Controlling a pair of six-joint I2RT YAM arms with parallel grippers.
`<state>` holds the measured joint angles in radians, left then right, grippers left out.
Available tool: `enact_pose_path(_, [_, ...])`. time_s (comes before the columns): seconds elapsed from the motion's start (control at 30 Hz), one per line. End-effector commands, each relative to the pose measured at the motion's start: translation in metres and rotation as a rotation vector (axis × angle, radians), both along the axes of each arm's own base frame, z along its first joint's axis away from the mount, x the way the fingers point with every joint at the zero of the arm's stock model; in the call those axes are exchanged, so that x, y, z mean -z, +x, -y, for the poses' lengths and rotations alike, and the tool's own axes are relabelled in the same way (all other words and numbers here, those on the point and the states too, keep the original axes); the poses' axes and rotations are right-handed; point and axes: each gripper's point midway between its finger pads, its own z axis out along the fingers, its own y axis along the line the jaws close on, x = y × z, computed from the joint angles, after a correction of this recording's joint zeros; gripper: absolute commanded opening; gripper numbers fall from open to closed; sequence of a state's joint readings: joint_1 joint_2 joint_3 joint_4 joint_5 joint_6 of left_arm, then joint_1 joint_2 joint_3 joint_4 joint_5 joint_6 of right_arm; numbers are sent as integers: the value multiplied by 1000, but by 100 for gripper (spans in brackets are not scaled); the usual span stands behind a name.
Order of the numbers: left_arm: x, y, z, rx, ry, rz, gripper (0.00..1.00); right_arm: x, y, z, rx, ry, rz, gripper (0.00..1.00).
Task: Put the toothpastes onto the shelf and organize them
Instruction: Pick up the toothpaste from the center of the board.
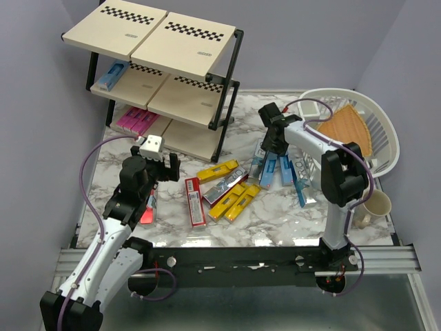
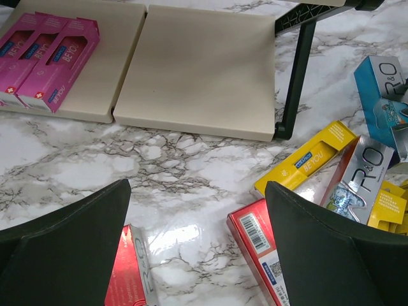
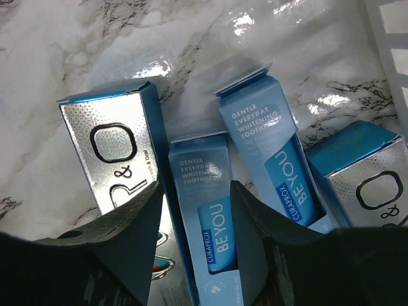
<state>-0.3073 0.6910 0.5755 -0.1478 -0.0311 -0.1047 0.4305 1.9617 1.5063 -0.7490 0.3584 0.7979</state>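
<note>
My right gripper [image 3: 194,210] is down over a fan of blue boxes, its fingers closed on the two long sides of a light blue toothpaste [image 3: 204,191]. A second light blue one [image 3: 274,153] and a silver box [image 3: 111,153] lie on either side. My left gripper [image 2: 197,248] hovers wide open over bare marble between two red toothpastes [image 2: 258,248] [image 2: 127,280]. On the shelf [image 1: 172,41], a blue box [image 1: 110,76] lies on the middle tier and pink ones [image 1: 136,121] on the bottom board. Yellow [image 1: 234,201], silver [image 1: 224,186] and red [image 1: 194,201] boxes lie mid-table.
A white basket [image 1: 382,138] holding a wedge-shaped wooden board [image 1: 344,131] stands at the far right, close to the right arm. A beige cup [image 1: 372,207] sits by the right arm's base. The shelf's black leg [image 2: 290,83] stands just ahead of the left gripper.
</note>
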Motion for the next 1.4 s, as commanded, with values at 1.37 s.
enact_pose_path(1.37, [7, 4, 8, 28, 29, -5, 99, 16, 6, 1, -179, -14, -12, 57])
